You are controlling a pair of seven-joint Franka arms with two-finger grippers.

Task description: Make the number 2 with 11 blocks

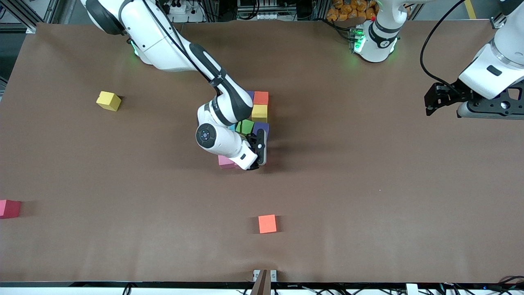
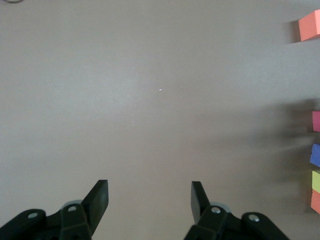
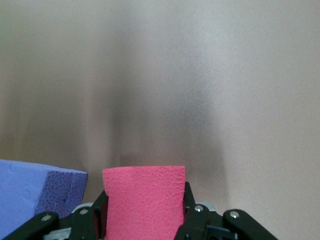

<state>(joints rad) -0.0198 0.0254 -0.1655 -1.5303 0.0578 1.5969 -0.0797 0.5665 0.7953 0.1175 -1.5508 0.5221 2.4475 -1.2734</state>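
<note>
Between the right gripper's [image 3: 145, 220] fingers sits a pink block [image 3: 144, 200], clamped, just beside a purple block [image 3: 35, 192] of the cluster. Left gripper [image 2: 150, 200] waits, fingers parted and empty, over bare table [image 2: 150, 100] well apart from the blocks.

We see the right arm [image 1: 221, 123] covering part of the block cluster [image 1: 256, 114]; the green block [image 1: 247, 126] and a blue block [image 1: 232, 127] show only in part. A pink block [image 1: 8, 208] at the right arm's end is cut by the edge. The left gripper [image 1: 430, 100] shows partly; its arm runs out of frame.
</note>
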